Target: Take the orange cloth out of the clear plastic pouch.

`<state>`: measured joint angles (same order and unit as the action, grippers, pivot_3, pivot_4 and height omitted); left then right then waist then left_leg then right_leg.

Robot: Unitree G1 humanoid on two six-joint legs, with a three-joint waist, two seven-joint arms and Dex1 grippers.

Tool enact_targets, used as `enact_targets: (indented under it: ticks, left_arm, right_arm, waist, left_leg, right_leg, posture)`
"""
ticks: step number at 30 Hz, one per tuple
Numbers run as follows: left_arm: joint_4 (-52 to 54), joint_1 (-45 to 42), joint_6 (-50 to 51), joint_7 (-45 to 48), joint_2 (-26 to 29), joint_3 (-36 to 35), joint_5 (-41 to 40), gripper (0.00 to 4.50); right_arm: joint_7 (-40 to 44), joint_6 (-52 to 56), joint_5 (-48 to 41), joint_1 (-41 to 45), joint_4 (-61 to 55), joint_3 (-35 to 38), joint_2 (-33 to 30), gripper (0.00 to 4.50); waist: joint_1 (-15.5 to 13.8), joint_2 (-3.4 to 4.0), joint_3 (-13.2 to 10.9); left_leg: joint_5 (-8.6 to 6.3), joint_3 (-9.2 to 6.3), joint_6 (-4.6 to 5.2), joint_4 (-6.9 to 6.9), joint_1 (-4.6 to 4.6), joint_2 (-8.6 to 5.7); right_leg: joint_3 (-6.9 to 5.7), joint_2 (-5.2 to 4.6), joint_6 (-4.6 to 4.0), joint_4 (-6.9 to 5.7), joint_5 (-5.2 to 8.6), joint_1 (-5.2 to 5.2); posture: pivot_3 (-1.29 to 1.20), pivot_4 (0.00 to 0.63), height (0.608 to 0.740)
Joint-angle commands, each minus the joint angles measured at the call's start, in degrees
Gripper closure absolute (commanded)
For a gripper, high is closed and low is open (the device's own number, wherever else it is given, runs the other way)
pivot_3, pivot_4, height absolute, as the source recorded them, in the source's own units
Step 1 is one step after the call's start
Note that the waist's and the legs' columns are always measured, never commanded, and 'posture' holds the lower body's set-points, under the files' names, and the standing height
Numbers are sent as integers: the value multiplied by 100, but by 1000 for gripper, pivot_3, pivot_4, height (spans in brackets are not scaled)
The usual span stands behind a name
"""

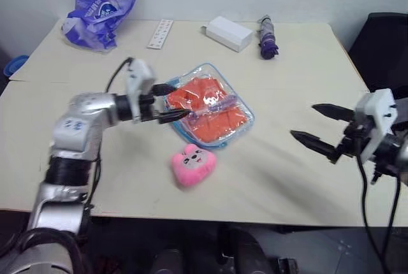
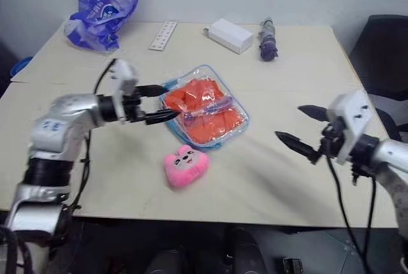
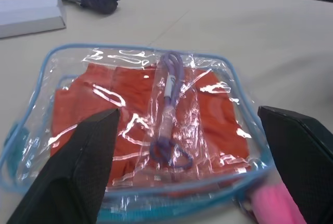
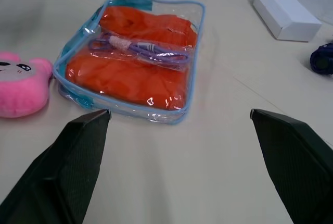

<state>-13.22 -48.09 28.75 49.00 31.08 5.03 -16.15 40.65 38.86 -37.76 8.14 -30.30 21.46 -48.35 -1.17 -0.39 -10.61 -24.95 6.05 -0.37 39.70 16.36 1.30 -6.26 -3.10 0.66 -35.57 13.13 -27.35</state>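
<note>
The clear plastic pouch [image 1: 245, 120] with light-blue trim lies flat mid-table, and the orange cloth [image 1: 220, 124] is folded inside it. A purple cord [image 4: 140, 51] lies on top of the cloth, inside the plastic. My left gripper [image 1: 182, 100] is open, with its black fingers level and spread either side of the pouch's left edge. In the left wrist view its fingers [image 3: 78, 172] frame the pouch [image 3: 52, 57] close up. My right gripper [image 1: 303, 121] hangs open above the table, well to the right of the pouch and pointing toward it.
A pink plush toy [image 1: 191, 164] sits just in front of the pouch. Along the far side are a purple-blue printed bag [image 1: 102, 3], a white strip [image 1: 160, 34], a white box [image 1: 228, 32] and a folded purple umbrella [image 1: 268, 35]. A black chair [image 1: 382, 44] stands off the table's right side.
</note>
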Motion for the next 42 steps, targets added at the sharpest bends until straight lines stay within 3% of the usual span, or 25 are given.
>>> enact_targets:
  ticks: [1,8,9,12,19,23,24,29,33,36,39,40,42]
  left_arm:
    - [-1188,-583,-993,-143,-404,440,706,31]
    - [-3260,-1405,-2330,-113,-1079,911,1543,31]
    - [-3456,-1476,-2452,-162,-1121,929,1636,209]
    - [-3888,-1627,-2765,-213,-1213,913,1806,891]
    - [-4119,-1680,-2940,-84,-1255,747,1846,3122]
    - [-3769,-1653,-2231,-224,-1100,191,1444,4383]
    - [-3632,-1640,-1978,-309,-1026,-17,1309,4488]
    - [-2356,-910,-517,-878,-56,-1111,816,4488]
    - [-970,829,472,-1304,1161,-1979,916,4488]
    - [-696,1697,693,-1590,1578,-2516,863,4488]
    - [-738,2089,740,-1713,1651,-2886,680,4488]
    - [-781,2170,722,-1739,1649,-2948,655,3800]
    - [-814,2326,628,-1813,1658,-2999,670,3338]
  right_arm:
    - [-535,205,-104,202,-542,-244,227,0]
    - [-1040,470,-137,440,-985,-686,544,0]
    - [-1081,496,-151,455,-1011,-700,560,0]
    - [-1201,567,-165,458,-1131,-743,611,0]
    - [-1267,576,-174,444,-1167,-768,622,0]
    - [-1104,530,-205,572,-1032,-883,587,0]
    - [-1045,526,-232,603,-1015,-916,576,0]
    - [-295,520,-736,757,-971,-960,420,0]
    - [179,508,-959,940,-743,-970,265,0]
    - [400,457,-938,1076,-538,-1090,253,0]
    - [624,380,-860,1203,-370,-1265,280,0]
    - [678,347,-823,1264,-299,-1330,296,0]
    - [755,300,-778,1359,-183,-1416,311,0]
  waist:
    - [5,-2,-1]
    - [-1,-7,-4]
    - [-4,-7,-4]
    - [-10,-11,-6]
    - [-7,-12,-7]
    - [0,-12,-7]
    - [22,-16,-9]
    - [180,-25,-15]
    - [308,-25,-15]
    - [274,-34,-17]
    - [67,-55,-12]
    - [15,-56,-12]
    - [-44,-58,-11]
  left_leg:
    - [0,1,0,-1,0,0]
    - [0,23,0,12,18,1]
    - [1,22,1,13,20,0]
    - [0,18,3,19,20,0]
    - [0,12,6,21,19,0]
    - [0,7,8,24,19,0]
    - [0,7,8,25,19,0]
    - [0,-32,6,25,13,30]
    - [0,-33,1,18,-17,45]
    - [-2,-47,-2,21,-16,46]
    - [-5,-65,3,31,-5,39]
    - [-7,-72,8,34,-2,34]
    - [-14,-69,22,35,2,29]
  right_leg:
    - [6,1,0,-3,0,-2]
    - [-6,5,-1,-2,0,-12]
    - [-7,5,0,-1,0,-11]
    - [-12,2,0,-1,-1,-11]
    - [-19,-2,0,-2,-1,-11]
    - [-24,-3,1,-2,-1,-11]
    - [-24,-3,0,-3,-1,-11]
    - [-17,6,-4,-8,-3,-14]
    - [-9,5,-7,-17,-2,-13]
    - [-6,4,-9,-21,0,-17]
    - [-26,-14,-11,-19,0,-15]
    - [-38,-24,-10,-16,0,-11]
    - [-42,-32,-10,-14,0,-10]
  posture:
    - [0,150,740]
    - [0,150,740]
    - [0,150,740]
    - [0,150,740]
    - [0,150,740]
    - [0,150,740]
    - [0,150,740]
    - [0,150,740]
    - [0,150,740]
    - [0,150,740]
    - [0,150,740]
    - [0,150,740]
    - [0,150,740]
